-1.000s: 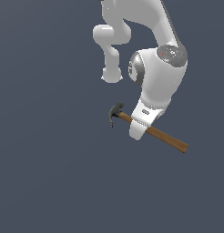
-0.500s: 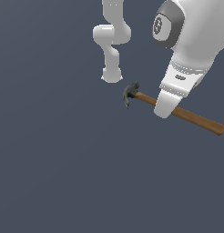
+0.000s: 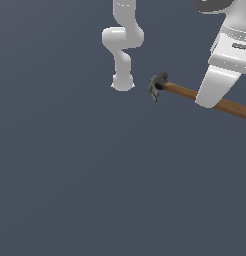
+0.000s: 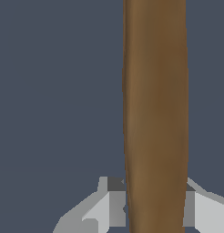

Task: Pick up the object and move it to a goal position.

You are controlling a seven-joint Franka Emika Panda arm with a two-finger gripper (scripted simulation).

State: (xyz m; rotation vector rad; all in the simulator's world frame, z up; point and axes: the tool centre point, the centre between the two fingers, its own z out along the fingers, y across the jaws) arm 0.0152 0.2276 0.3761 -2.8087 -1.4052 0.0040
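Since 0.5 s ago the gripper (image 3: 211, 102) has carried the hammer (image 3: 185, 92) higher, toward the exterior view's right. It is clamped mid-handle. Stiff and head-heavy, the hammer may pivot; a hold nearer the head looks safer.

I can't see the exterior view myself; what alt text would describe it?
A white robot arm's gripper holds a claw hammer by its brown wooden handle, the dark metal head pointing toward the exterior view's left. The arm's base stands behind on a plain dark grey-blue floor.
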